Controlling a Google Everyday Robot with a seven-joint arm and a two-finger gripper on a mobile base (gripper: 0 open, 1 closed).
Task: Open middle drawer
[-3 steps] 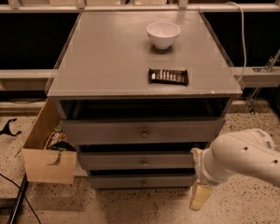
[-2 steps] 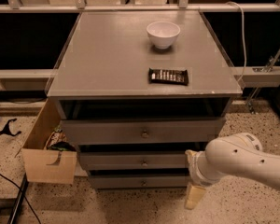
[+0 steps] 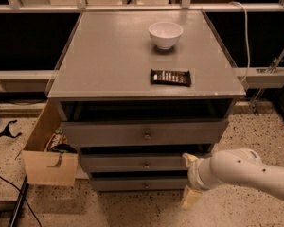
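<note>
Middle drawer (image 3: 128, 163) — second of three grey knobbed fronts, just under the wider top drawer (image 3: 109, 134).
Gripper (image 3: 190, 178) sits at the lower right of the cabinet (image 3: 109, 56), its cream fingers (image 3: 191, 198) spread one above the other — the upper by the middle front's right end. A white bowl (image 3: 165, 34) and a dark bar (image 3: 170, 77) rest on top.

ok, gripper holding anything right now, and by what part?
Nothing held: gripper, jaws open, at the right end of the middle drawer, clear of its knob.
</note>
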